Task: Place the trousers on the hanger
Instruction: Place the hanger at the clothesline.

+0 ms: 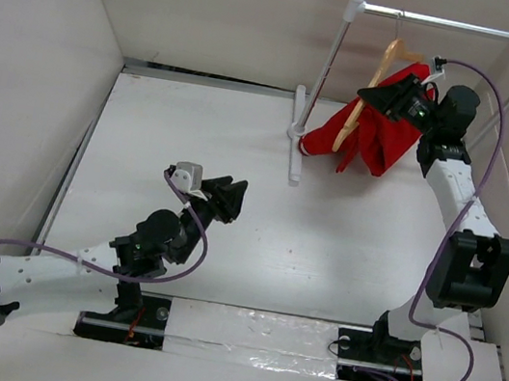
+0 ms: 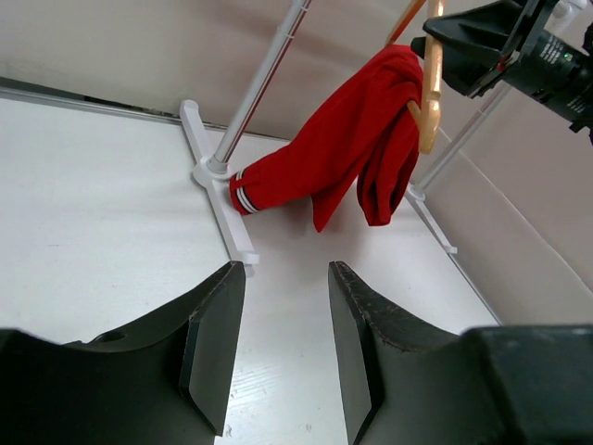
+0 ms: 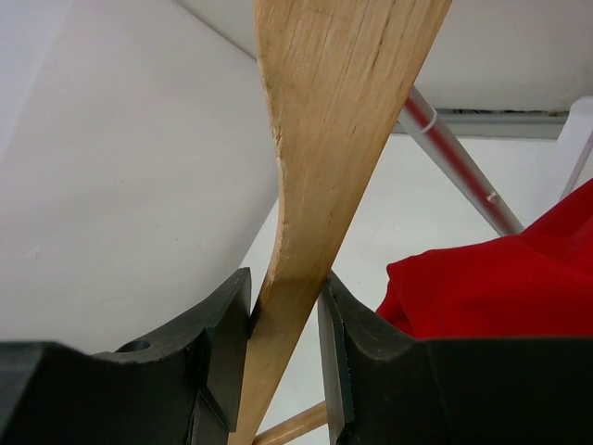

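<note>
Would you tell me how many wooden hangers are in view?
1: the wooden hanger hooked on the white clothes rail, far right, pinched by the right hand, with the red trousers draped over it.

The left arm (image 1: 46,268) and right arm (image 1: 451,184) are white with black joints. A purple cable (image 1: 11,243) loops along each. The left gripper (image 2: 284,278) and right gripper (image 3: 284,287) are black.

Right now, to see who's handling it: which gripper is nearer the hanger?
Right. The right gripper is clamped on the hanger; the left gripper sits open and empty, well short of it.
</note>
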You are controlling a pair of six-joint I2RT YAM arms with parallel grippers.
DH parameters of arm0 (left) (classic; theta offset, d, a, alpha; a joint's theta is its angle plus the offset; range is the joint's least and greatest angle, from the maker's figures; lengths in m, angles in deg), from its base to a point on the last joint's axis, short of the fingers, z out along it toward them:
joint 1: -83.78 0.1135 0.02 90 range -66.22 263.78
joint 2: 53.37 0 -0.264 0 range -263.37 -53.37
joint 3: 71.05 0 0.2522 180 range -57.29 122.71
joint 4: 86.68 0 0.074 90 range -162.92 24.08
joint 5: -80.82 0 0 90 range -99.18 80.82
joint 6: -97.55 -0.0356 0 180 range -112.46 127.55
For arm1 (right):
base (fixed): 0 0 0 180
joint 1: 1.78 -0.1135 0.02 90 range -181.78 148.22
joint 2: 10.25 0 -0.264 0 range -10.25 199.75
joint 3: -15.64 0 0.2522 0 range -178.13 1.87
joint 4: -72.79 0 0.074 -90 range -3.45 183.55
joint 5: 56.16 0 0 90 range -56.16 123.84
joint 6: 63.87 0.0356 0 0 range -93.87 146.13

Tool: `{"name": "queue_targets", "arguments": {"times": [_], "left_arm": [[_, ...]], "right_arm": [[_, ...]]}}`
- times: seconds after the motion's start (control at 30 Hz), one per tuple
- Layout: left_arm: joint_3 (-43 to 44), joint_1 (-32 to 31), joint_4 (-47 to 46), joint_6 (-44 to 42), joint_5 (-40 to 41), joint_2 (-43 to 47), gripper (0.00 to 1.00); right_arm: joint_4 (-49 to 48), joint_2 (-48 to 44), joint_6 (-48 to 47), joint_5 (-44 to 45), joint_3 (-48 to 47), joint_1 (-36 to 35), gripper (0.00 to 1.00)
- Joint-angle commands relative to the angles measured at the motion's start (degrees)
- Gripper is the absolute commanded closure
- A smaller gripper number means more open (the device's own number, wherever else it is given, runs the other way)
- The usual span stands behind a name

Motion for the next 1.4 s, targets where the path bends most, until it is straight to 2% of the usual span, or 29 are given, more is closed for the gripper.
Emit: {"name": "queue_targets", "arguments": {"times": [0.0, 0.57, 0.93, 1.0, 1.03, 1.1, 1.13, 1.2, 1.33, 1.37], "left_arm": [[-0.2, 0.2, -2.4, 0.0, 0.8, 1.2, 0.62], [-0.8, 0.2, -3.0, 0.4, 0.5, 0.9, 0.62], [-1.0, 0.2, -3.4, 0.0, 0.4, 0.5, 0.60], [-1.3, 0.2, -4.2, -0.2, 0.6, 0.3, 0.59], [-1.4, 0.2, -4.4, -0.2, 0.7, 0.1, 0.59], [-1.3, 0.2, -4.5, 0.0, 0.6, -0.7, 0.56], [-1.0, 0.2, -4.6, 0.0, 0.1, -0.9, 0.54], [-0.6, 0.2, -4.1, 0.0, -0.7, -1.7, 0.48], [1.4, 2.4, -1.5, 1.3, -2.4, -3.3, 0.39], [1.6, 3.5, -1.1, 1.9, -5.5, -3.5, 0.38]], "right_arm": [[-12.5, -0.4, -1.7, -2.4, -6.0, 0.5, 1.00], [-8.7, 4.0, -1.5, -2.5, -11.8, 4.4, 1.00], [-6.8, 6.1, -3.9, -2.3, -8.7, 5.6, 0.99], [-5.5, 5.3, -6.3, -1.5, -7.2, 6.1, 0.87], [-4.7, 4.1, -7.3, -0.8, -6.5, 6.1, 0.71], [-3.1, 2.9, -9.5, 0.8, -4.3, 6.1, 0.54], [-3.0, 2.3, -10.2, 1.0, -3.7, 6.1, 0.38], [-1.4, 0.5, -12.1, 1.3, -2.3, 6.1, 0.22], [4.8, -4.3, -17.8, 5.8, -0.2, 6.6, 0.20], [7.2, -5.2, -18.9, 7.1, 0.0, 6.6, 0.01]]}}
